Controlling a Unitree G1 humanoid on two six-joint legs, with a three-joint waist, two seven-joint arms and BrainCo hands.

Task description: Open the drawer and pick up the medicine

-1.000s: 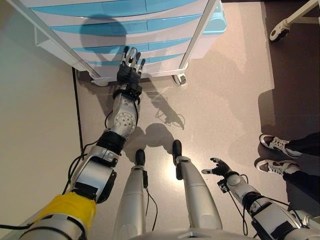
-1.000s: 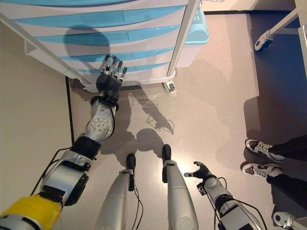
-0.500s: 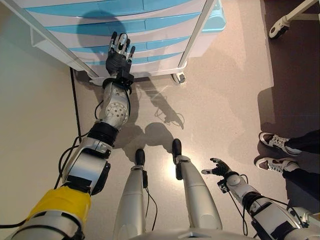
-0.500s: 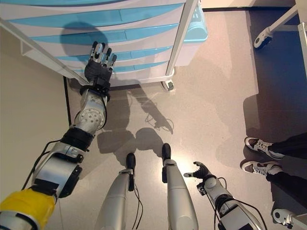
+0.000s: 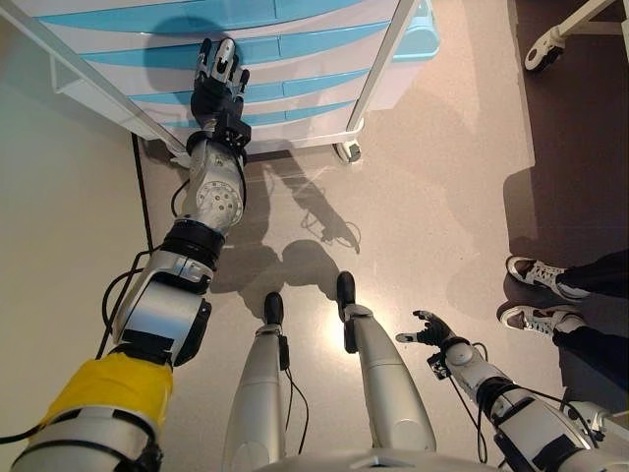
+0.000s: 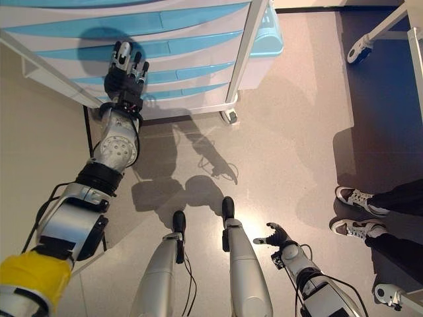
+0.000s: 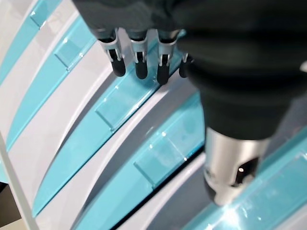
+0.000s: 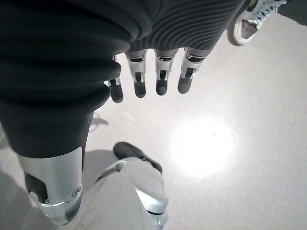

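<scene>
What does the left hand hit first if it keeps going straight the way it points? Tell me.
Most likely a blue drawer front of the cart: the left hand points its straight fingers at it. Whether they already touch is unclear.

A person's shoes (image 5: pixel 539 271) — white sneakers with dark trouser legs (image 5: pixel 598 277) above them — stand on the floor (image 5: pixel 442 197) at the right side, near each other, one a little ahead of the other. At the far right corner a white frame leg with a caster (image 5: pixel 543 57) reaches in over a darker patch of floor. A pale wall panel (image 5: pixel 59 236) runs along the left side, met by a dark seam line (image 5: pixel 142 211). In the right wrist view one sneaker (image 8: pixel 249 21) shows at the edge — the pale floor under it has a bright glare spot (image 8: pixel 204 146).
</scene>
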